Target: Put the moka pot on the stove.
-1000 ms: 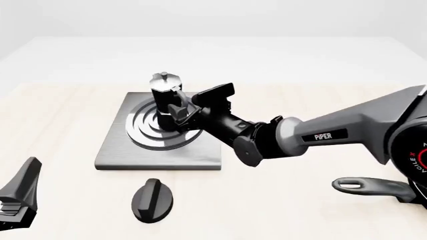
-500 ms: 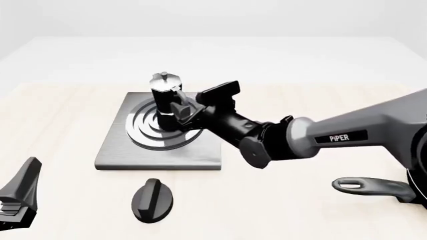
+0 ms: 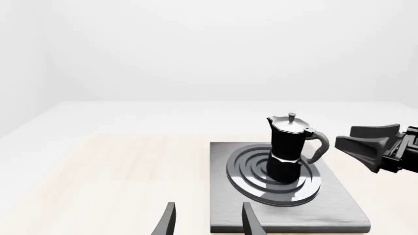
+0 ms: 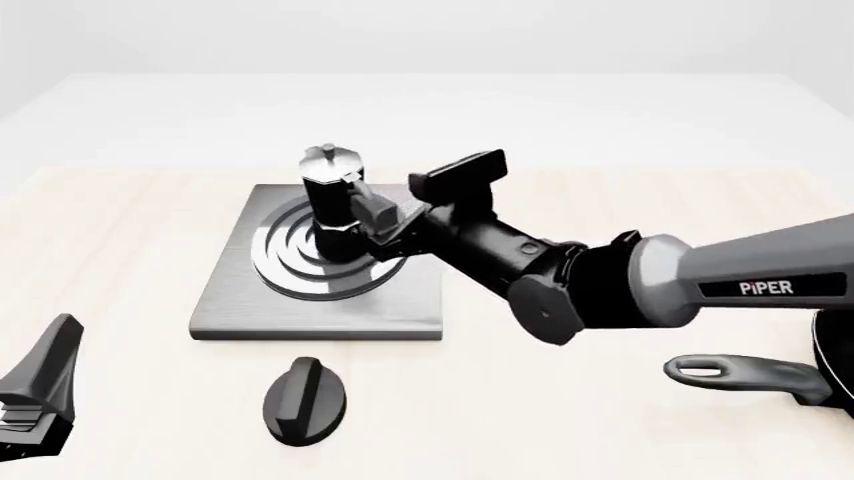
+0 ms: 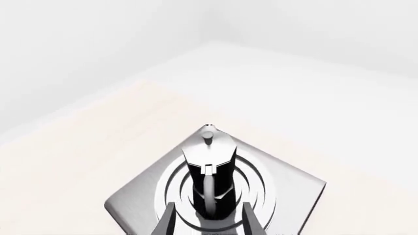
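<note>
The pot [image 4: 334, 188] stands upright on the stove [image 4: 318, 315], over the middle of the ring burner [image 4: 314, 262], with its curved handle turned toward the right gripper [image 4: 375, 214]. That gripper lies just to the pot's right in the front view, fingers pointing leftward at the handle. In the right wrist view the two fingers [image 5: 164, 220] stand apart with the pot [image 5: 210, 182] and its handle centred in line beyond them, so the gripper is released and holds nothing; in the left wrist view a clear gap shows between the right gripper [image 3: 365, 147] and the handle. The pot's long axis is vertical and the gripper's axis runs almost level, straight along the handle's plane, so any next move seems to turn on this line: drawing back along it should clear the pot without tipping it. The left gripper [image 4: 34, 395] sits well apart at the near left edge, its fingers [image 3: 167, 223] also spread and empty; the right arm is much nearer. The placing looks done.
</note>
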Tool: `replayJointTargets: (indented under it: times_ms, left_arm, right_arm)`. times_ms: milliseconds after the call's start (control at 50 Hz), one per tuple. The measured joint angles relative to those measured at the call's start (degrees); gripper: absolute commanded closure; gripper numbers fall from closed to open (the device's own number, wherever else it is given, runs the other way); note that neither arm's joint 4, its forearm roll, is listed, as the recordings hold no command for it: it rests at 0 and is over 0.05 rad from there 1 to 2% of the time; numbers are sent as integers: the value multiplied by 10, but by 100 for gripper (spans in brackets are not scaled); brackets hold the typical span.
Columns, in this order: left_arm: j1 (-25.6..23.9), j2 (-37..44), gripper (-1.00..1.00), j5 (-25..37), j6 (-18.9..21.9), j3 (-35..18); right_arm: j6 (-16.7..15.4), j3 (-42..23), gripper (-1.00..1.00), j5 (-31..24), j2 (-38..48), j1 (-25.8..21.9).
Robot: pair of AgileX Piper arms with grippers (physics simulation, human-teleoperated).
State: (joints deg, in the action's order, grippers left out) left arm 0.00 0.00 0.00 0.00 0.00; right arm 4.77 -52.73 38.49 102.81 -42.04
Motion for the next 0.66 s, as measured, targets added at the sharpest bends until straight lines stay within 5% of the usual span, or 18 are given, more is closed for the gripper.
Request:
replayJointTargets:
  times_ms: [660]
  left_arm:
    - [0, 0, -100, 0, 0, 0]
  right_arm:
    - [-8, 85, -100, 4, -101, 28]
